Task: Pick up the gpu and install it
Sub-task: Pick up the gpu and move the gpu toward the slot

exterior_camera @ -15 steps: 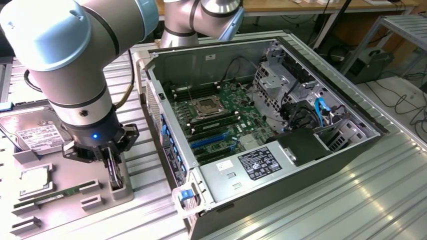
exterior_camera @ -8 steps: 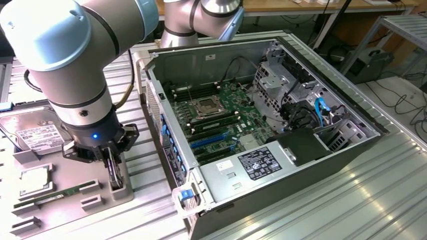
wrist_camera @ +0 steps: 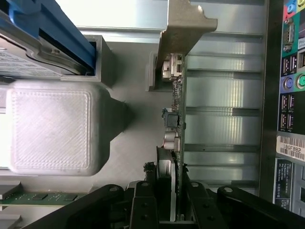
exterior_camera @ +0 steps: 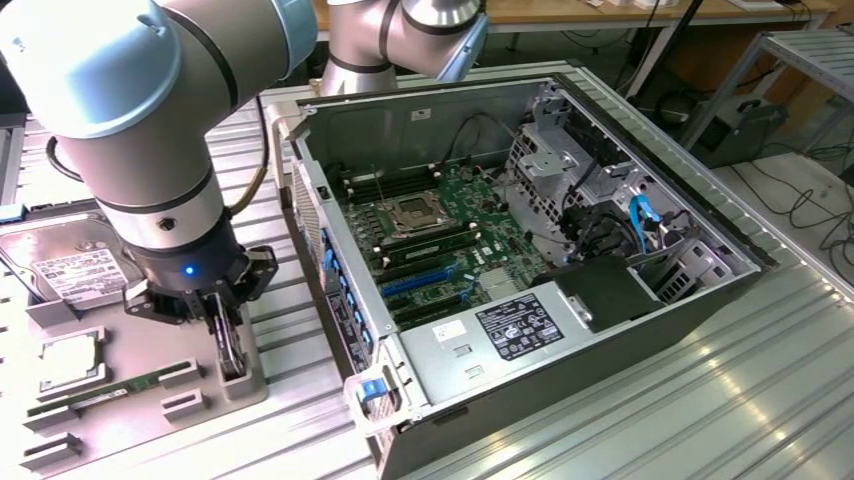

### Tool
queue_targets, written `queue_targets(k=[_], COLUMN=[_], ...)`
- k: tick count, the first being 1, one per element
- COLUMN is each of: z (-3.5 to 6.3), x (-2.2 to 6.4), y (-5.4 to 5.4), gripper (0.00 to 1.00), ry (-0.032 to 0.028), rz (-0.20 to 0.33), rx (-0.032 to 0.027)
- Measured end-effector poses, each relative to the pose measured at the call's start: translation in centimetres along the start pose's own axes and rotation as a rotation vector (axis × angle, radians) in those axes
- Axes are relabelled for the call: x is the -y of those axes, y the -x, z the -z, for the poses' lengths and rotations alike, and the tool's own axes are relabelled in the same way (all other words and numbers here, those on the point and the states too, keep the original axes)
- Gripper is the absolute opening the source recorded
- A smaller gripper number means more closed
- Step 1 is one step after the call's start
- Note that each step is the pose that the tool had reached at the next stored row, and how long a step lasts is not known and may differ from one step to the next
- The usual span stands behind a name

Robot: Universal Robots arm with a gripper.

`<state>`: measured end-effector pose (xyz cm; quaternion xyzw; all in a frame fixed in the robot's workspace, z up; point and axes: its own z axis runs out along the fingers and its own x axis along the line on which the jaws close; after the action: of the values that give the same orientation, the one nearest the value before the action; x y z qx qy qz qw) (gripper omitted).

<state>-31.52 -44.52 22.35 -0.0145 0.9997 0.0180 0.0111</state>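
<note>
gpu [wrist_camera: 175,119] — on edge in grey holder [exterior_camera: 158,345] | claw [wrist_camera: 169,193] — clenched on it

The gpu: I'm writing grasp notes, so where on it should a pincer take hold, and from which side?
Probably its upper long edge, from straight above. The gpu stands on edge in the grey holder, so both flat faces are exposed; clamp across its thin width, away from the silver bracket. The pincer hangs right over it.
</note>
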Motion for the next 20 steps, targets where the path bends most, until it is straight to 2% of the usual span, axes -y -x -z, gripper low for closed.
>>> queue_targets(k=[7,20], z=[1.28,4.41], x=[-0.04,-0.16], y=[0.0,0.1], gripper=[0.28,0.28], ry=[0.0000,0.0000], rz=[0.000,0.000], rx=[0.0000,0.0000])
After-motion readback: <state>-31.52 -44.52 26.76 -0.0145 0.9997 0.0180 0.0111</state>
